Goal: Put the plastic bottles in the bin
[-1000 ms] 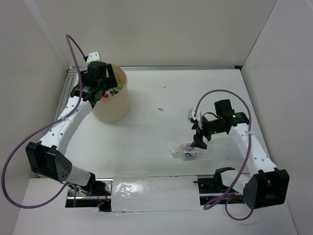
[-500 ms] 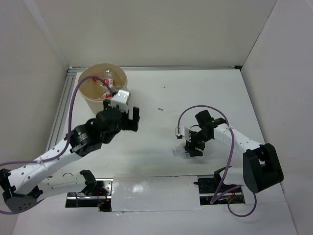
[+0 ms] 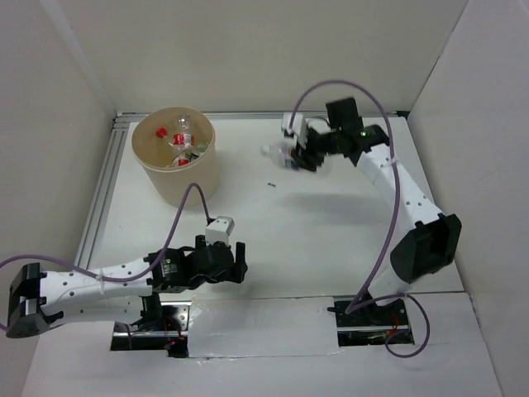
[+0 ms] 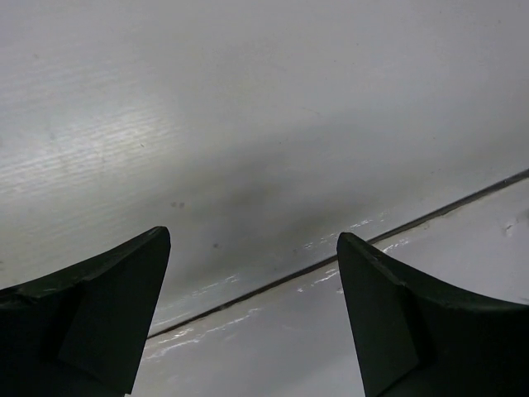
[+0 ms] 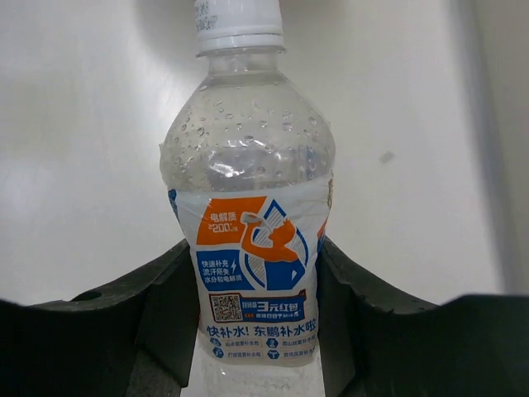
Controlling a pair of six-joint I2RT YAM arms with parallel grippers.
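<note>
Plastic bottle (image 5: 248, 165), blue-white label, is clamped in the right gripper (image 5: 252, 273): base nearest the wrist, long axis running away to its white cap. Overhead, the left gripper (image 3: 237, 263) lies by the near edge of the table (image 3: 331, 240), jaws apart. Farther back, the held bottle hangs above the table, cap pointing left toward the bin (image 3: 192, 186), which holds more bottles (image 3: 178, 139).

The top camera looks down from above and behind the arm bases, taking in the whole table (image 3: 314, 240) and the bin (image 3: 188, 187) at far left. The left wrist camera sits close over the table, looking past the left end effector (image 4: 252, 248). The right wrist camera looks along the right end effector (image 5: 248, 273) at a bottle (image 5: 248, 207) filling its frame. The top view seemingly shares it as a pale blur.
</note>
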